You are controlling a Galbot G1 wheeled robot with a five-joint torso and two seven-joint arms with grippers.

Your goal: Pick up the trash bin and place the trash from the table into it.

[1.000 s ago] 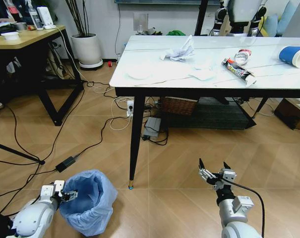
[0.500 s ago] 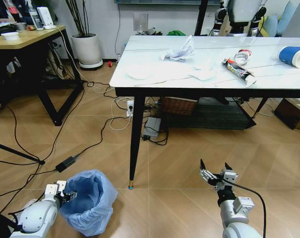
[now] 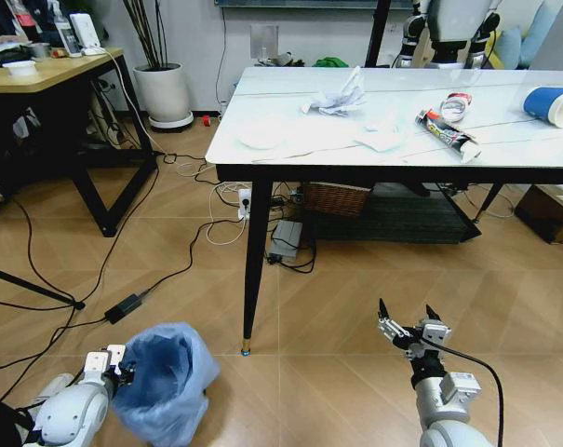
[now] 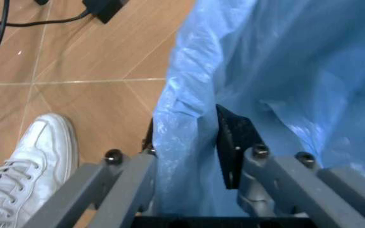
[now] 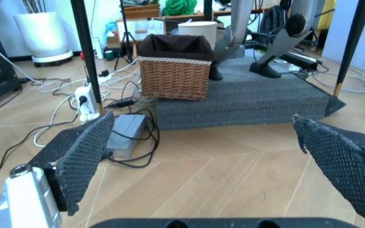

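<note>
Open floor ahead of my right gripper (image 3: pixel 403 321); only the table (image 3: pixel 290 154) leg and cable mess crowd things.

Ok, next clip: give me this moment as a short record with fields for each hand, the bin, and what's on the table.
left hand: shut on the trash bin's bagged rim, low near the floor
right hand: open, empty, low over the floor
trash bin: blue-lined, beside the table leg
table: crumpled papers, wrapper, crushed can, blue cup
</note>
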